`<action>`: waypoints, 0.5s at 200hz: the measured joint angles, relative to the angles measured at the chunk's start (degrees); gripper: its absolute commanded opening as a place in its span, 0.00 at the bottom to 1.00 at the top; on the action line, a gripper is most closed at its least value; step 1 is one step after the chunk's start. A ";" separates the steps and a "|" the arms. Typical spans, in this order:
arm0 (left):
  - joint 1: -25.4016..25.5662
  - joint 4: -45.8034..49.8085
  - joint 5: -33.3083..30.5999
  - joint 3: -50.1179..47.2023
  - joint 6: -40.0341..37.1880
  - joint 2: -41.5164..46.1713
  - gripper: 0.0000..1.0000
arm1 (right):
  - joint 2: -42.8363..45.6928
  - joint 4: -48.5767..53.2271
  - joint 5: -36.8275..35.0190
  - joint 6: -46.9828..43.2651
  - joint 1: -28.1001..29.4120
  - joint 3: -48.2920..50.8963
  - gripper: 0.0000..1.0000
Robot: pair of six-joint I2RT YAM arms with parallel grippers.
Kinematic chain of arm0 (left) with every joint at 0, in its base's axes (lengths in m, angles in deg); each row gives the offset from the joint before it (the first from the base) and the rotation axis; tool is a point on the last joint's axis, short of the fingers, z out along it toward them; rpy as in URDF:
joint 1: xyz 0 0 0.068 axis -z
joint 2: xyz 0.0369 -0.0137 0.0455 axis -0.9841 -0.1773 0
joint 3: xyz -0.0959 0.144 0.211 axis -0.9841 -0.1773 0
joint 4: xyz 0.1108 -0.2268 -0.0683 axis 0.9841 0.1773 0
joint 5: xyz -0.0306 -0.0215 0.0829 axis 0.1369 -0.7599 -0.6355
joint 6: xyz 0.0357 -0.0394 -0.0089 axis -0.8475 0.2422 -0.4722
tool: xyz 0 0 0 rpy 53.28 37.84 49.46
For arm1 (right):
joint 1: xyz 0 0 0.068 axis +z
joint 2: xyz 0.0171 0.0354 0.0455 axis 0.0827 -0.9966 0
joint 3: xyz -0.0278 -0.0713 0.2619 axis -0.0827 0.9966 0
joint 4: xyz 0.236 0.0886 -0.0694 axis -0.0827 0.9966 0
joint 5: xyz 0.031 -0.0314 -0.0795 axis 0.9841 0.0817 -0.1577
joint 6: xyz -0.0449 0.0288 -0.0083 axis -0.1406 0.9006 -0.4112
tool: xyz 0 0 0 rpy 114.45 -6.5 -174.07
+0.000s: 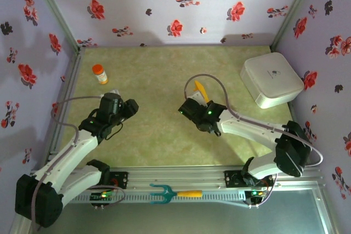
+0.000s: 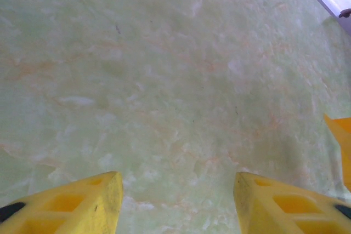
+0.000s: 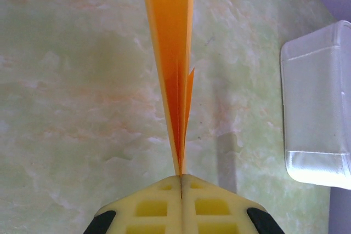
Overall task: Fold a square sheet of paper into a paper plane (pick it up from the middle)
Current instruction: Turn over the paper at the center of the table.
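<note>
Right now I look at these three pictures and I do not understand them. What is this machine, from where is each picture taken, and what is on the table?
This is a robot with two arms bolted at the near edge of a green table. One picture looks down from above; the other two come from a small camera on each wrist, so you see yellow fingers at the bottom.

The right end effector is shut on the folded orange paper, which sticks out from between its fingers. The left end effector is open and holds nothing.

On the table stand a small orange-capped bottle at the back left and a white box at the back right. A teal fork with an orange handle lies on the rail between the arm bases.
</note>
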 measured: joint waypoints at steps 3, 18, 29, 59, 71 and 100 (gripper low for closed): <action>0.00 0.02 0.00 0.00 0.00 0.00 0.57 | -0.22 -0.20 0.17 -0.11 0.09 0.02 0.03; 0.00 0.00 0.09 0.00 0.00 0.00 0.57 | -1.75 -1.03 1.40 -0.50 0.39 0.20 0.03; -0.07 0.00 0.46 0.00 0.00 0.00 0.58 | -3.13 -1.64 2.29 -0.68 0.72 0.26 0.04; -0.13 -0.39 1.81 0.00 -0.04 -0.13 0.58 | -7.48 -3.32 4.33 -1.03 2.38 0.26 0.04; -0.17 -0.52 2.54 0.00 -0.07 -0.33 0.58 | -9.57 -3.89 5.46 -1.36 3.26 0.24 0.05; -0.28 -0.94 3.67 0.00 -0.15 -1.27 0.58 | -14.21 -4.66 8.81 -1.81 5.05 -0.37 0.09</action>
